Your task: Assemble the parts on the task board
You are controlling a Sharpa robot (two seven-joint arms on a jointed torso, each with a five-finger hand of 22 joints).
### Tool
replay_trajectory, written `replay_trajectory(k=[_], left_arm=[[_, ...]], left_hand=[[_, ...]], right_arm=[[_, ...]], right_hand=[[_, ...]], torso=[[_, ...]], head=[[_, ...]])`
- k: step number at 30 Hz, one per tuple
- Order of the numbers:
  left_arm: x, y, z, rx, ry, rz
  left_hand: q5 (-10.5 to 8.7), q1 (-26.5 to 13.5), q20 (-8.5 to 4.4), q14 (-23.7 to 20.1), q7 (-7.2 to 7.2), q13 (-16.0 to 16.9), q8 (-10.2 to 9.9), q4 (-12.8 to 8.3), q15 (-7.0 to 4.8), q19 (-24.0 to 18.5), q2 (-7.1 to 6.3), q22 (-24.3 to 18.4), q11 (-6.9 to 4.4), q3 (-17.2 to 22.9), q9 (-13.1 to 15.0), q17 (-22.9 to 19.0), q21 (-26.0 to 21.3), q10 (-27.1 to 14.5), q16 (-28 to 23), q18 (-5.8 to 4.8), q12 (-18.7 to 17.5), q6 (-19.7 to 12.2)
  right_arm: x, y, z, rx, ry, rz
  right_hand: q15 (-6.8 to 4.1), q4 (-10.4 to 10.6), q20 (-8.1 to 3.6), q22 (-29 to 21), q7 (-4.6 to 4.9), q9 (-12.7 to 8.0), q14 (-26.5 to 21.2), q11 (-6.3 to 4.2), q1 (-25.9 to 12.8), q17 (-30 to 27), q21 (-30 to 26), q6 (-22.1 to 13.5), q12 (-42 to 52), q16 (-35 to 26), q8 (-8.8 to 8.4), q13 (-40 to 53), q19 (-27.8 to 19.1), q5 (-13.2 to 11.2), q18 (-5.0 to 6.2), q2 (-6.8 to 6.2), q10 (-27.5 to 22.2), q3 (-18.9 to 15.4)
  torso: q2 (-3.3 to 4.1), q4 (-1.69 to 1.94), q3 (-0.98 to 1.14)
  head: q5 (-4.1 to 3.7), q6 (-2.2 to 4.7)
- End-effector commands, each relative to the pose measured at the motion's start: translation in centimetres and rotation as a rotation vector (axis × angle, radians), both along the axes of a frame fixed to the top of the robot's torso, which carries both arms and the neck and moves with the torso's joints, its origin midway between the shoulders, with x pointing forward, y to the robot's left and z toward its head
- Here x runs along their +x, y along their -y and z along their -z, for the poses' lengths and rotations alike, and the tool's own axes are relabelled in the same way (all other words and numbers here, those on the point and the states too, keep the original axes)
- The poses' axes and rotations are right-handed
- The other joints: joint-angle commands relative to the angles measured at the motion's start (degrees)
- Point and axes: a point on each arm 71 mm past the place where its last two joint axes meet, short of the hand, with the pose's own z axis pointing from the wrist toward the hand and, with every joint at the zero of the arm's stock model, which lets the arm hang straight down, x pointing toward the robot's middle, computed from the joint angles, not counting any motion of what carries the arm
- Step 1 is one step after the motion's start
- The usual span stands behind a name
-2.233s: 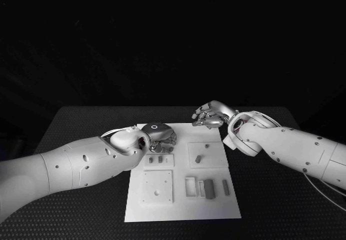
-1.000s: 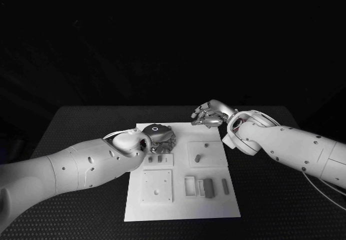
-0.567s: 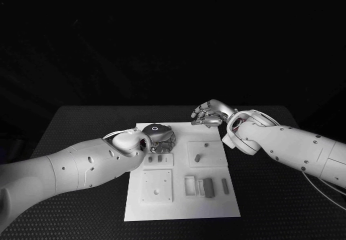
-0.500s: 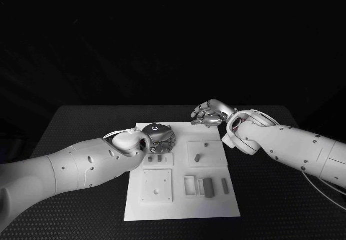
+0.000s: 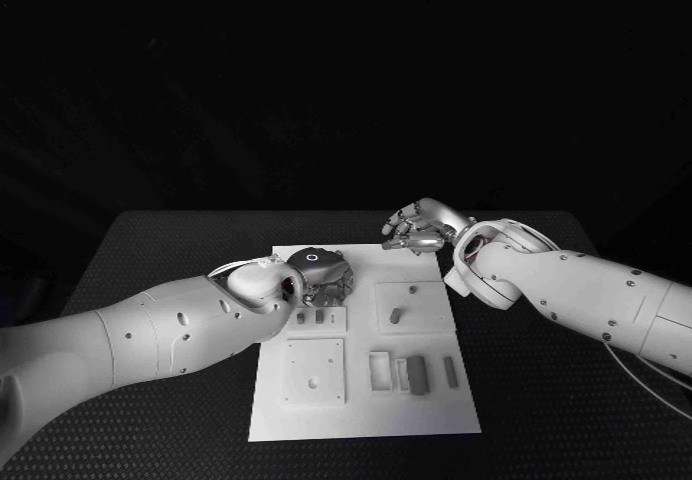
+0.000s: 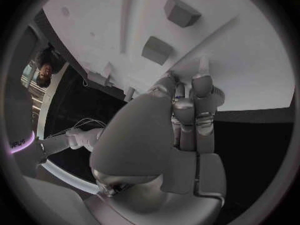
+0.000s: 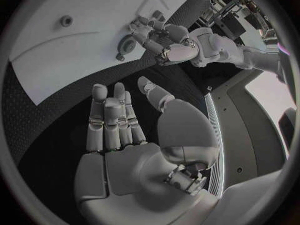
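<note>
While the left hand works at the far-left corner of the white task board, its fingers are curled downward against the board surface, a posture that suits seating or pressing a small part rather than carrying one. The left wrist view shows what the head view hides beneath the knuckles: fingertips brought close together and touching the white plate, with two grey block parts standing in their slots just beyond them; whether a small piece is pinched between those fingertips cannot be told, since the fingers cover the contact. The right hand is held off the board's far-right corner over the black table, plausibly parked clear so that it does not obstruct the working hand. The right wrist view makes its state plain: the palm is flat, the fingers half curled and close together, and nothing lies in it. That view also shows the left hand from the opposite side, bent over a round fitting on the board. The head view alone gives the layout: remaining grey parts lie in the near-right recesses, a peg stands in the square fixture at mid-right, and a holed plate sits at near-left, suggesting that assembly is still incomplete.
</note>
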Motion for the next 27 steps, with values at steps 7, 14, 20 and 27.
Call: replay_trajectory(k=[7,14,20,27], left_arm=[[-0.14,0.2,0.31,0.014,-0.017,0.003],[0.06,-0.07,0.46,0.037,-0.021,-0.011],[0.07,-0.12,0.5,0.044,-0.022,-0.006],[0.04,-0.22,0.34,0.027,-0.006,-0.001]], left_hand=[[0.15,0.48,-0.12,-0.54,0.17,0.34,0.77,-0.12,-0.1,-0.46,0.89,1.31,0.22,1.09,-0.01,-0.31,0.62,2.16,0.44,5.39,0.45,1.39],[0.17,1.01,-0.2,-0.58,0.27,0.44,0.9,-0.25,-0.23,-0.58,1.2,1.3,0.08,1.76,-0.02,-0.44,0.74,2.62,0.55,5.34,0.41,1.8],[-0.12,1.09,-0.26,-0.66,0.2,0.43,0.97,-0.24,-0.27,-0.7,1.61,1.28,0.04,2.16,-0.05,-0.56,0.82,2.77,0.57,5.28,0.22,2.05],[0.09,1.77,-0.33,-0.78,0.07,0.52,1.17,-0.46,-0.44,-0.9,1.67,1.25,-0.15,3.11,-0.04,-0.76,0.87,3.52,0.58,5.18,0.2,2.59]], right_arm=[[-0.03,-0.11,-0.03,0.002,0.006,-0.01],[-0.03,-0.08,-0.03,0.002,0.006,-0.009],[-0.02,-0.05,-0.03,0.002,0.007,-0.009],[-0.03,-0.04,-0.03,0.003,0.007,-0.009]], right_hand=[[0.25,0.27,0.19,0.96,0.42,-0.08,0.1,-0.04,-0.51,-0.11,-0.29,0.13,-0.39,-0.14,-0.26,-0.09,0.18,0.31,0.43,0.03,0.43,-0.04],[0.25,0.29,0.19,0.96,0.42,-0.08,0.09,-0.04,-0.54,-0.12,-0.3,0.13,-0.4,-0.15,-0.25,-0.12,0.17,0.31,0.43,0.02,0.45,-0.04],[0.25,0.31,0.2,0.96,0.43,-0.08,0.09,-0.04,-0.59,-0.13,-0.32,0.13,-0.41,-0.16,-0.25,-0.14,0.17,0.3,0.43,-0.01,0.47,-0.05],[0.25,0.32,0.2,0.95,0.43,-0.08,0.08,-0.04,-0.62,-0.14,-0.33,0.13,-0.42,-0.17,-0.25,-0.16,0.16,0.3,0.43,-0.02,0.49,-0.05]], torso=[[0.0,-0.04,0.01],[0.0,-0.02,0.02],[0.01,-0.01,0.0],[0.01,-0.02,-0.01]], head=[[-0.01,-0.02],[-0.02,-0.1],[-0.04,-0.14],[0.0,-0.1]])
